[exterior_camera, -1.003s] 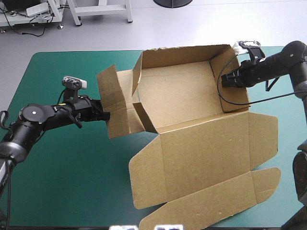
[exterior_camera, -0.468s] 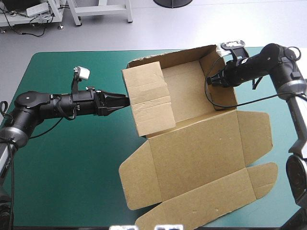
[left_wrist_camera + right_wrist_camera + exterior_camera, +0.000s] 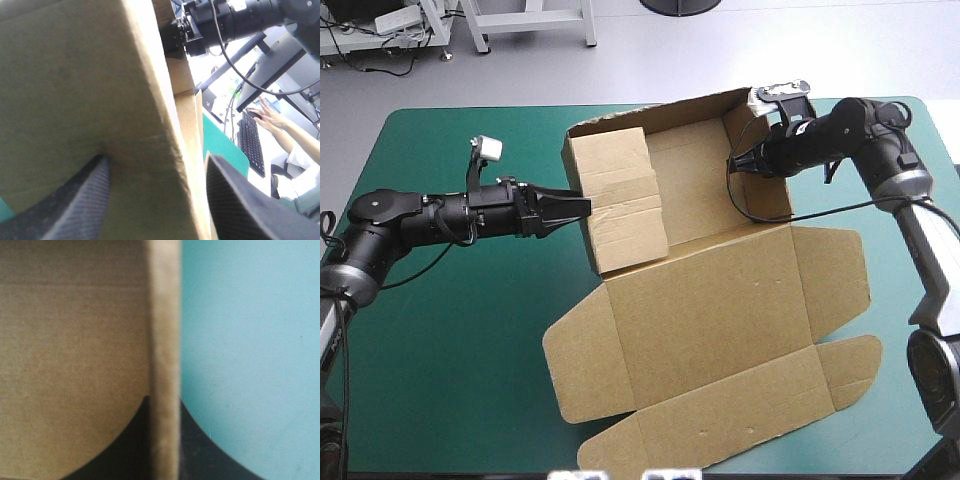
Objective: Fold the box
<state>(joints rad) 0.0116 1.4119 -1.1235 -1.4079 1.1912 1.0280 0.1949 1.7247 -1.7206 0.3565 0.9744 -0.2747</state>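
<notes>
The brown box (image 3: pixel 720 300) lies in the middle of the teal-green cover with its lid flat toward the front edge. Behind the lid the tray's walls are raised. The left wall panel (image 3: pixel 620 200) leans in over the tray floor. My left gripper (image 3: pixel 582 205) touches that panel's outer face. In the left wrist view it (image 3: pixel 157 160) stands open astride the panel's edge (image 3: pixel 150 100). My right gripper (image 3: pixel 735 163) is shut on the right wall (image 3: pixel 767 200) near its top. The right wrist view shows the board's edge (image 3: pixel 164 330) pinched in the gripper (image 3: pixel 164 402).
Bare teal-green cover (image 3: pixel 450 350) spreads to the front left of the lid. The lid's side flaps (image 3: pixel 845 370) stop well short of the table's right edge. The tray's back wall (image 3: pixel 650 112) stands near the far edge.
The left wall panel swung up and in over the tray. My left arm reached right against it. My right gripper pulled the right wall leftward, and the whole box slid left.
</notes>
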